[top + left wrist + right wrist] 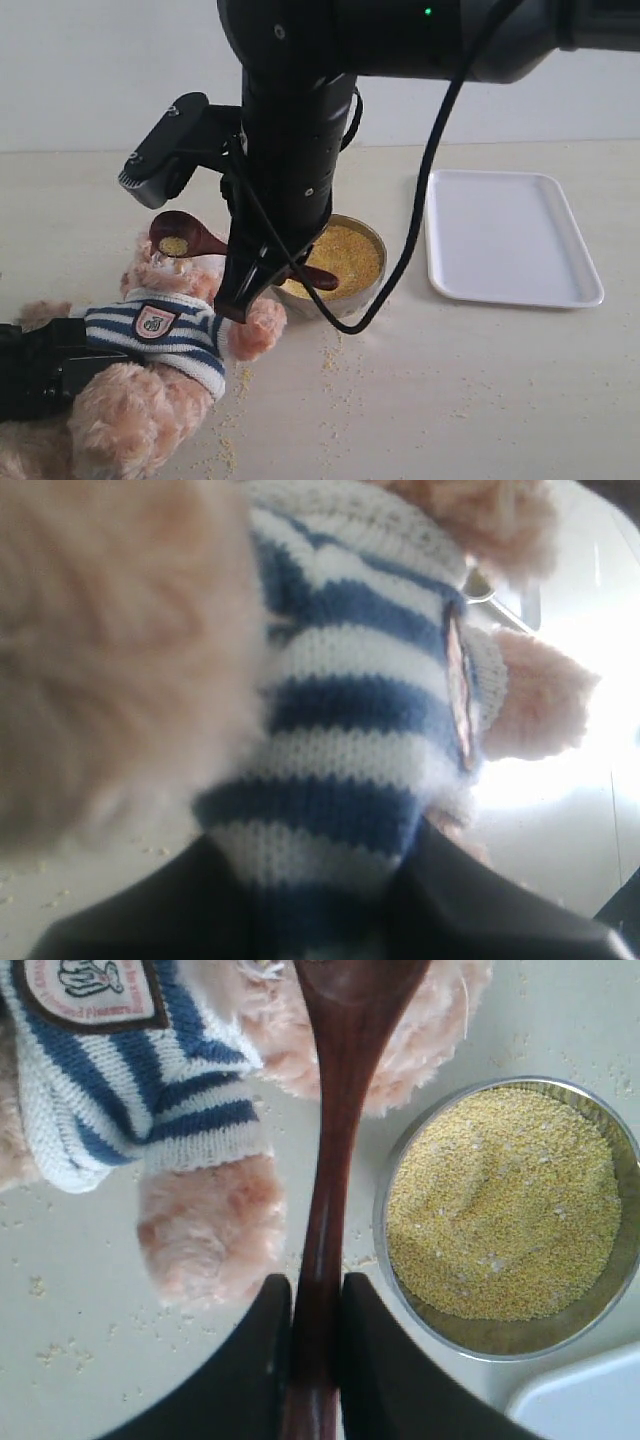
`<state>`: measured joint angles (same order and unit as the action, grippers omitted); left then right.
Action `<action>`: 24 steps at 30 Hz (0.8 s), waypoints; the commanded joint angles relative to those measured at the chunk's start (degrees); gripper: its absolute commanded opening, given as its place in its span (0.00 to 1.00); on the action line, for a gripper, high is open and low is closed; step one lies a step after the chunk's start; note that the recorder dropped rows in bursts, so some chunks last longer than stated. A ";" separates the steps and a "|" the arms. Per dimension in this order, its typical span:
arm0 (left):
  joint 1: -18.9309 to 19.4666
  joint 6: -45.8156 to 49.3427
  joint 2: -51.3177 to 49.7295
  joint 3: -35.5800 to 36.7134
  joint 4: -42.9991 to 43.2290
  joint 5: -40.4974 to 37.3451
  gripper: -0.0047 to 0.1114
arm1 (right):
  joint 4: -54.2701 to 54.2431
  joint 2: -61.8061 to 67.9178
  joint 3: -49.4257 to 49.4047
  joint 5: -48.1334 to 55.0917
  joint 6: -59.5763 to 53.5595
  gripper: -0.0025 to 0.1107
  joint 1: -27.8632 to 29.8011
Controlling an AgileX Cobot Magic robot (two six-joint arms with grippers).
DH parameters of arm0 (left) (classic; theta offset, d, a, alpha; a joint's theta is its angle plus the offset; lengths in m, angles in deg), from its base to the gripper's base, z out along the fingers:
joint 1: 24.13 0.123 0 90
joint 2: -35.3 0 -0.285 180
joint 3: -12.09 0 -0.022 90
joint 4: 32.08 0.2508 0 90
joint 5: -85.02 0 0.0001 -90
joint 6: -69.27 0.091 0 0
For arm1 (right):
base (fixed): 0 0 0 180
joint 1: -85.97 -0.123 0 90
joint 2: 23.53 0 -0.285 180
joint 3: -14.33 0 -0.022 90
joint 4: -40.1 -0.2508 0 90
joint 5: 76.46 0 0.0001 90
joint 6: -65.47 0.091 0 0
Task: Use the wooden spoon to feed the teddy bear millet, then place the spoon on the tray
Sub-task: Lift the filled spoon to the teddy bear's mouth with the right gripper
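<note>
The teddy bear (150, 335) lies on its back at the lower left, in a navy-and-white striped shirt (340, 710) with a crest badge. My left gripper (60, 365) is shut on its striped body, one jaw on each side (320, 900). My right gripper (245, 290) is shut on the handle of the wooden spoon (325, 1200). The spoon's bowl (178, 238) carries a little millet and hovers at the bear's face. The rest of the millet (345, 255) is heaped in a metal bowl (600, 1305) next to the bear's paw (210, 1240). The white tray (510, 235) sits to the right.
Loose grains (330, 360) are scattered on the pale table in front of the bowl and along the bear's side (228, 450). The right arm's black cable (420, 210) hangs over the bowl and near the tray's left edge. A corner of the tray (590, 1400) lies close to the bowl.
</note>
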<state>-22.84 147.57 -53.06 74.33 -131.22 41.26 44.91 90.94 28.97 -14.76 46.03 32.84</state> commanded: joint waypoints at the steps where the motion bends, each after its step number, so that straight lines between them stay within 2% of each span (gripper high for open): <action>1: -0.46 0.21 0.11 -0.40 -0.81 -1.49 0.08 | 0.98 1.16 0.10 -2.62 -1.63 0.02 -0.14; 4: -0.46 0.21 0.11 -0.40 -0.81 -1.49 0.08 | 2.21 1.40 0.10 -3.03 -1.63 0.02 -0.37; 7: -0.46 0.20 0.11 -0.40 -0.81 -1.49 0.08 | 11.46 1.40 0.10 -2.37 -0.39 0.02 -2.78; 14: -0.46 0.75 0.11 -0.40 -0.81 -1.49 0.08 | 19.52 1.40 0.10 -1.36 1.67 0.02 -6.11; 24: -0.46 1.16 0.11 -0.40 -0.81 -1.49 0.08 | 25.44 1.40 0.10 1.43 3.05 0.02 -7.90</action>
<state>-22.84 147.94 -53.06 74.33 -131.22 41.26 67.40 92.67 28.97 -14.75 48.20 25.60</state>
